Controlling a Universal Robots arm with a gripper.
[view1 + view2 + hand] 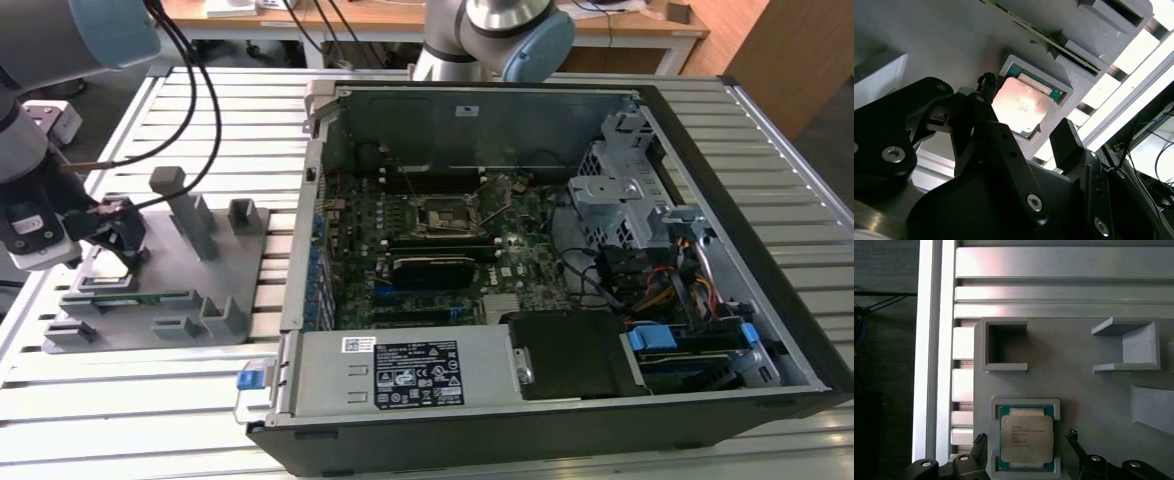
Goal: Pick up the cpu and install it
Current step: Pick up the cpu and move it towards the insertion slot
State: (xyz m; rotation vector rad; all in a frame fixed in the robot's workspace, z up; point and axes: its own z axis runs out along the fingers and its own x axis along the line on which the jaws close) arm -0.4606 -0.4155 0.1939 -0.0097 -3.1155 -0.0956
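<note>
The cpu [1026, 439] is a flat square chip with a shiny silver top, lying in a shallow square pocket of the grey holder plate [1089, 400]. In the second wrist view the cpu [1021, 106] reflects light. My gripper [1025, 439] hangs just above it, open, with one black fingertip [979, 441] on each side of the chip and no contact visible. In the exterior view the gripper [118, 232] is over the holder plate [174, 270] at the exterior view's left. The black-framed motherboard socket [441, 212] sits inside the open computer case [747, 250].
A long green memory stick [127, 297] lies in a slot of the holder plate, which also carries raised grey blocks [187, 220]. The slatted metal table [240, 110] runs under everything. Cables and a drive cage [614, 195] crowd the case's right side.
</note>
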